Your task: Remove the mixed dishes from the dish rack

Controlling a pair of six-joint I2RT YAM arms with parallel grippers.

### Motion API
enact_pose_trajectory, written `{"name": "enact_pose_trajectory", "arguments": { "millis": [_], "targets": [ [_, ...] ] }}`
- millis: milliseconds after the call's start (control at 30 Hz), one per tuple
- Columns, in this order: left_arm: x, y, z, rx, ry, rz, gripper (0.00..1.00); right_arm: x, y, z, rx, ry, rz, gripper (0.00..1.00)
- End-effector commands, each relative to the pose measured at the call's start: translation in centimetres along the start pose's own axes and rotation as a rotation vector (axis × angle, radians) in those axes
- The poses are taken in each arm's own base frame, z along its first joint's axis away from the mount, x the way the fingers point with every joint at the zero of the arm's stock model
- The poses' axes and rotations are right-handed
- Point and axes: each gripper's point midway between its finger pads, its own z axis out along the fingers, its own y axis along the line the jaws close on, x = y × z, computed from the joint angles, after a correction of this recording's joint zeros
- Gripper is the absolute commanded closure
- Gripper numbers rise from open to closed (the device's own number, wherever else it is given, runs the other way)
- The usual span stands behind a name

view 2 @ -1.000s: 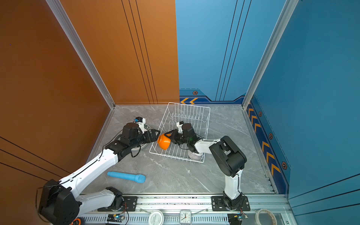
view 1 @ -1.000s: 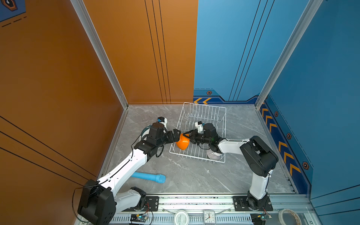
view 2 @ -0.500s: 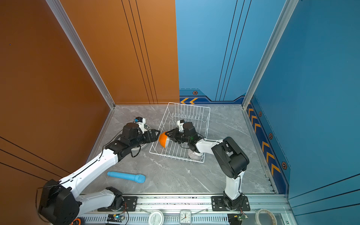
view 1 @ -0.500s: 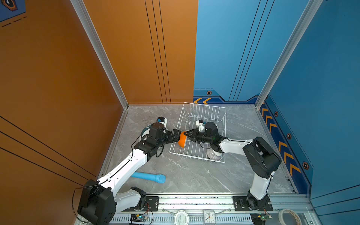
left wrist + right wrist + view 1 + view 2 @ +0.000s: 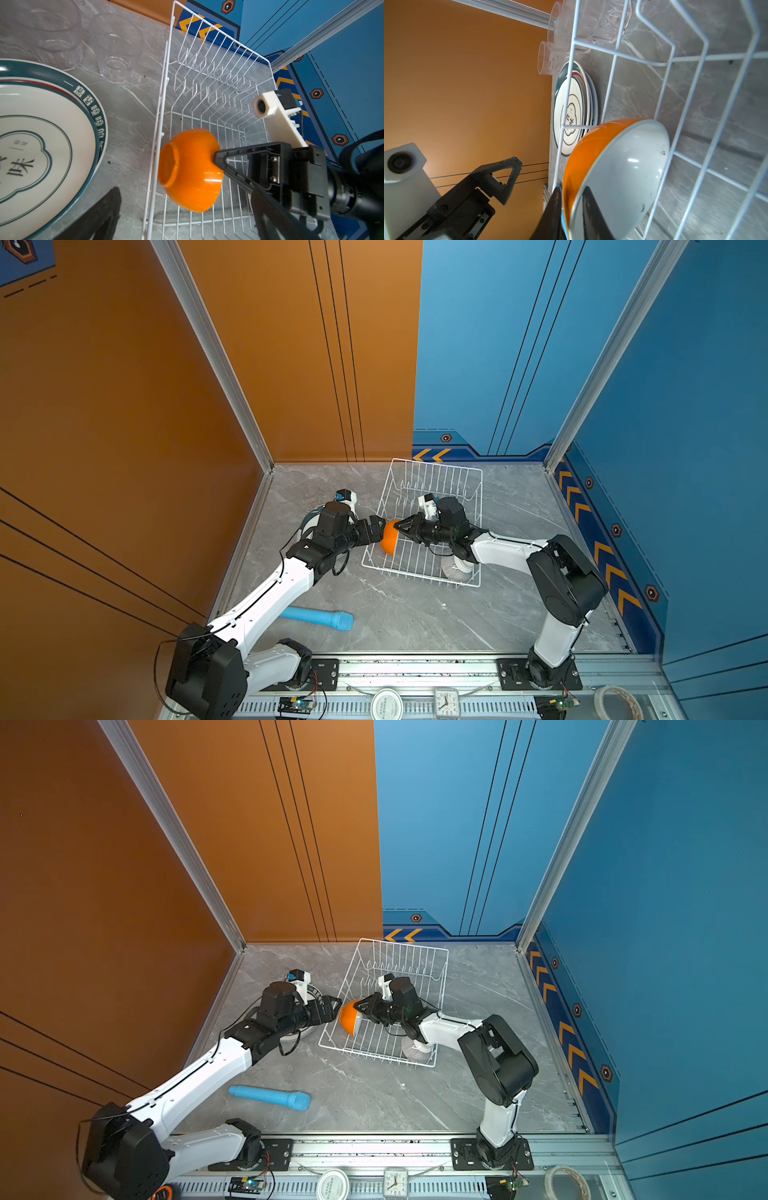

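**1. Containers**

- Rack (image 5: 436, 465) (image 5: 402, 946): white wire, sits skewed on the grey table (image 5: 395, 614) toward the back wall.
- Inside the rack: a striped bowl (image 5: 454, 571) (image 5: 414, 1052) in the near R corner, partly under the right forearm.
- Orange bowl (image 5: 388, 537) (image 5: 348, 1020): on edge at the rack's L side wall.
  - The foot points outward and the white inside faces back across the rack.
  - Left wrist view shows it (image 5: 191, 172) against the side-wall wires. Whether it clears the top wire: can't tell.
- Outside the rack, on the table just L of it: a stack of plates (image 5: 314, 995) (image 5: 47, 124) (image 5: 572, 108), face up, dark rim w/ lettering.
- Tumblers (image 5: 116, 45) (image 5: 548, 58) stand upright just past the plates, beside the rack wall. Two show in the left wrist view. The right wrist view gives a cluster, count unclear.
- Blue cylinder (image 5: 318, 619) (image 5: 270, 1097): lies flat near the front edge, well apart from the rack.

**2. Arm pose**

- Right arm: base at front R, elbow raised, forearm reaching L across the rack, wrist approx. horiz.
- Right gripper (image 5: 397, 526) (image 5: 362, 1009) (image 5: 571, 199): part open around the orange bowl's rim, one finger inside the bowl and one by the orange outer wall.
- Left arm: base at front L, forearm stretched fwd to the rack's L wall, wrist approx. horiz., pointing R.
- Left gripper (image 5: 379, 529) (image 5: 332, 1009): jaws spread wide, holding nothing, just beside the bowl's foot.
- Right wrist view: the left gripper's one visible finger (image 5: 508, 172) stands apart from the bowl.
- The two grippers face each other tip to tip w/ the bowl btwn them.
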Motion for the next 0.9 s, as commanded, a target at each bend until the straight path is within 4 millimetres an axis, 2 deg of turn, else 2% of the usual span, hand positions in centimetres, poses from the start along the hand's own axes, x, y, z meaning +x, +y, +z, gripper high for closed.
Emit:
{"name": "enact_pose_trajectory", "arguments": {
  "millis": [0,267,867],
  "targets": [
    [-0.3,-0.4,-0.2,0.006,0.011,0.024,0.02,0.2,0.1,0.5,0.034,0.015,-0.044,0.77],
    [-0.2,-0.3,-0.2,0.002,0.014,0.026,0.02,0.9,-0.7,1.9,0.069,0.055,-0.045,0.77],
    [-0.4,0.1,-0.7,-0.020,-0.003,0.037,0.02,1.4,-1.3,3.0,0.235,0.105,-0.162,0.71]
  ]
}}
